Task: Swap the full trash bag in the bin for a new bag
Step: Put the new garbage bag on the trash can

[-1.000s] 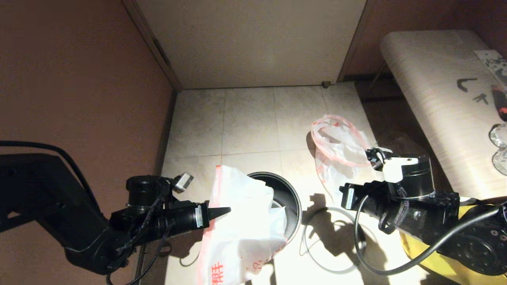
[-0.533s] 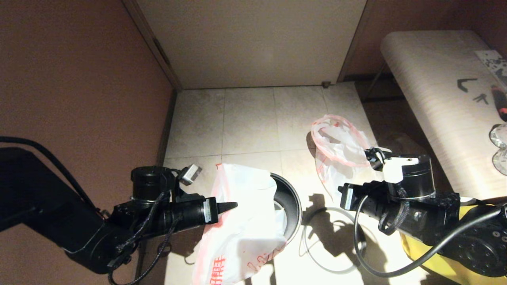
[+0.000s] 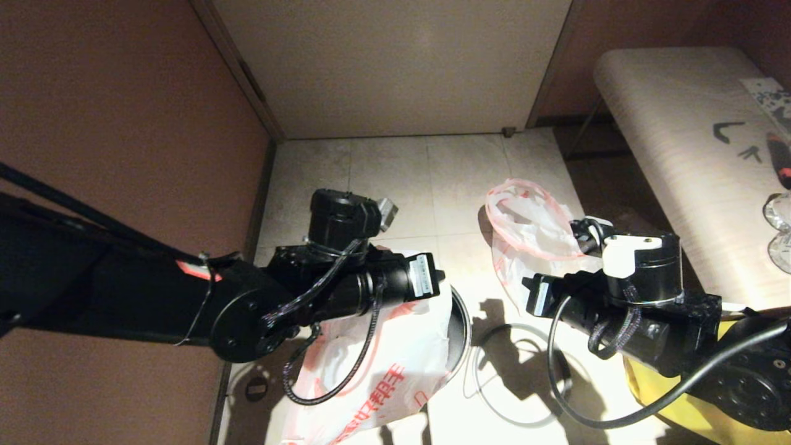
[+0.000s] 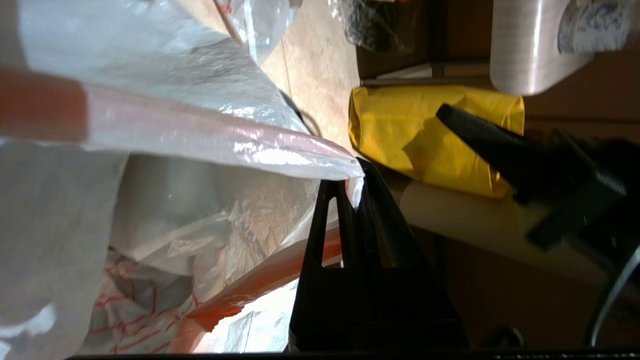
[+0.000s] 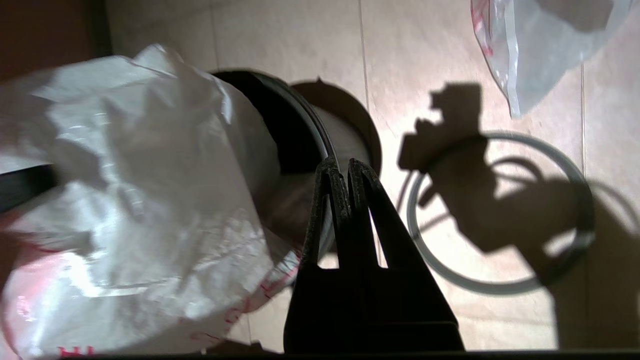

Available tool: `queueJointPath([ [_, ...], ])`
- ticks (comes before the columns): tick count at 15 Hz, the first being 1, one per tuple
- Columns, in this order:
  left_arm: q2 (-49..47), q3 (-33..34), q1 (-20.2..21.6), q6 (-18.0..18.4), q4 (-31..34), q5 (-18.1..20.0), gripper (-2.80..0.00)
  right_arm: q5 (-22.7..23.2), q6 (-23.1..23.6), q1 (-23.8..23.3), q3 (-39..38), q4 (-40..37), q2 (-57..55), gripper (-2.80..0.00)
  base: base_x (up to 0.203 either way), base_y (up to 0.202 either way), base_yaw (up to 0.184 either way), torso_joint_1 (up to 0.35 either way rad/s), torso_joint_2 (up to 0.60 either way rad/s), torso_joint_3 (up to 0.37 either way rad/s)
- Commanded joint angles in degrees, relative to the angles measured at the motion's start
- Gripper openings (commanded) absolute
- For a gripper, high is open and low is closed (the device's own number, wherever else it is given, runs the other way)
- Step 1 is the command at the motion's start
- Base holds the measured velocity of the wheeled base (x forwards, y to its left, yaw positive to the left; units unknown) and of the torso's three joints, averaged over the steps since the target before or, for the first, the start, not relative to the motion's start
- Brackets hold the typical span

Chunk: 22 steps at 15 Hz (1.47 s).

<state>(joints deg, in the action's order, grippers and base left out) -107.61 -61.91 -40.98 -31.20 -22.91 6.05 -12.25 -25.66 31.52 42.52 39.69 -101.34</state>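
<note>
A thin, translucent white plastic bag with a red-orange drawstring hem and red printing [image 3: 383, 377] drapes over the left side of the small round black wastebasket [image 3: 458, 337], limp and crinkled, spilling down onto the pale tiled floor [image 3: 389, 185]. Most of the bin is hidden behind this film; only a dark arc of its wall and rim shows on the right. In the left wrist view the left gripper [image 4: 350, 192] has its black tapered fingers [image 4: 380, 210] pressed together on a pinch of the bag's hem, the glossy plastic stretched taut away from them. The right gripper [image 5: 340, 172] hangs just over the bin's rim, its fingers closed against each other with nothing between them. A thin grey hoop [image 3: 519, 377] lies flat on the tiles beside the bin, partly crossed by the arm's shadow. Farther back on the floor slumps a second translucent white bag with a pink-red hem [image 3: 531, 235]; its contents cannot be made out. A yellow bag [image 4: 430, 135] sits partly behind the right arm.
</note>
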Motion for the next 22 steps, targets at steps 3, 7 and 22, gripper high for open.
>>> queueJointPath([
  [3, -9.05, -15.5, -4.17, -1.89, 8.73, -2.76, -2.8, 0.29, -0.35, -2.26, 0.72, 3.89, 1.32, -2.8, 0.0, 0.0, 0.0, 0.0, 0.0, 0.0],
  [7, -14.46, -26.77, -7.57, -3.57, 16.69, -3.39, -2.8, 0.7, -3.9, -1.14, 2.57, 4.06, -0.46, -2.8, 0.0, 0.0, 0.0, 0.0, 0.0, 0.0],
  [22, -17.46, -41.87, -9.69, -1.73, 34.0, -11.04, 0.0, 4.25, -9.03, -4.65, -2.35, 2.96, 8.36, -2.8, 0.0, 0.0, 0.0, 0.0, 0.0, 0.0],
])
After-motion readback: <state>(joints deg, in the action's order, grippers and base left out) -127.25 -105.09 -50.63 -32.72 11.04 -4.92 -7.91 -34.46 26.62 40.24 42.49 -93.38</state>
